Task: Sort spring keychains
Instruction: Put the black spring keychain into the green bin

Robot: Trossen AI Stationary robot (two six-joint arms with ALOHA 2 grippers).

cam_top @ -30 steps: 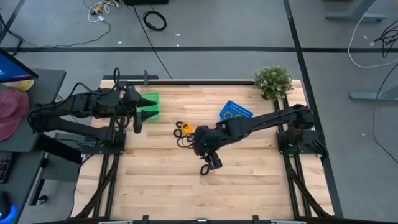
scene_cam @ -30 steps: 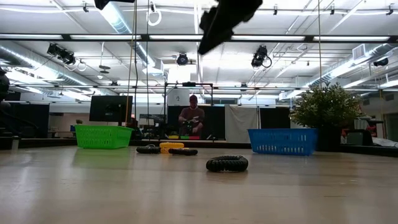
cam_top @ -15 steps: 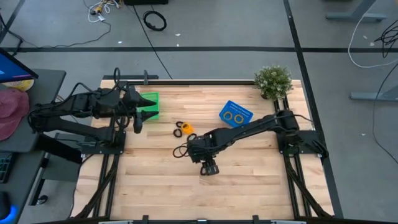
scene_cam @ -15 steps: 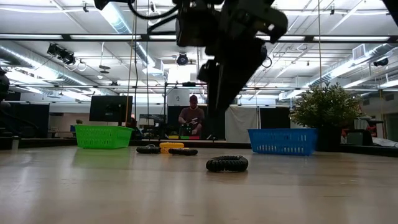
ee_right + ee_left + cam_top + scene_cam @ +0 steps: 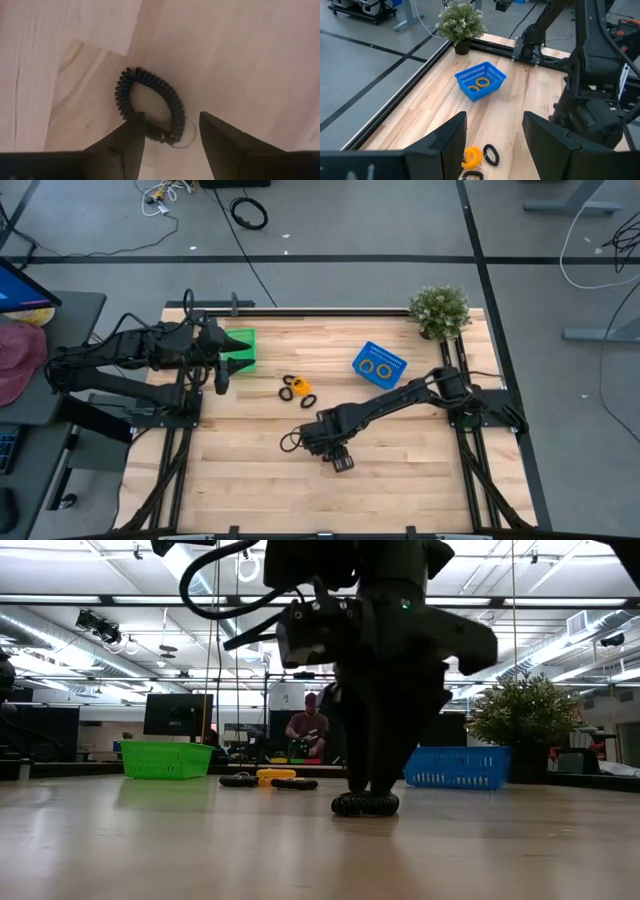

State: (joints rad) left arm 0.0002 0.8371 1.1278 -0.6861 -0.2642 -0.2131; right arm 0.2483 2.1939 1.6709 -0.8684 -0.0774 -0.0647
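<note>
Now R gripper (image 5: 167, 137) open over black spring keychain (image 5: 150, 107) on table (image 5: 400, 470).

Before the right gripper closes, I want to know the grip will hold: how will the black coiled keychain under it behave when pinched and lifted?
The black spring keychain is a loose coil bent into an uneven loop, so it will probably squash and flex between the fingers. It looks thin and light, with a small metal ring that may dangle. Lying flat, it is unlikely to roll, but might slide if the open right gripper nudges it.
</note>
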